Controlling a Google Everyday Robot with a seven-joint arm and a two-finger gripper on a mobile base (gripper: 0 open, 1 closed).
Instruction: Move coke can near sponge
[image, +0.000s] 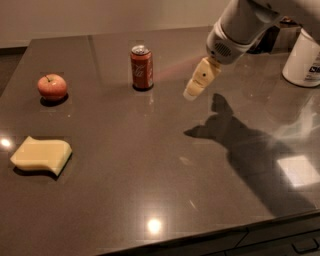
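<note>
The coke can (142, 67) stands upright at the back middle of the dark table (150, 165), red with a silver top. The pale yellow sponge (41, 155) with wavy edges lies flat at the front left, far from the can. My gripper (192, 92) hangs above the table to the right of the can, about a can's height away, pointing down and to the left. It holds nothing.
A red apple (52, 86) sits at the left, between the can and the sponge. A white container (302, 61) stands at the back right. The arm's shadow falls on the right half of the table. The table's front edge runs along the bottom.
</note>
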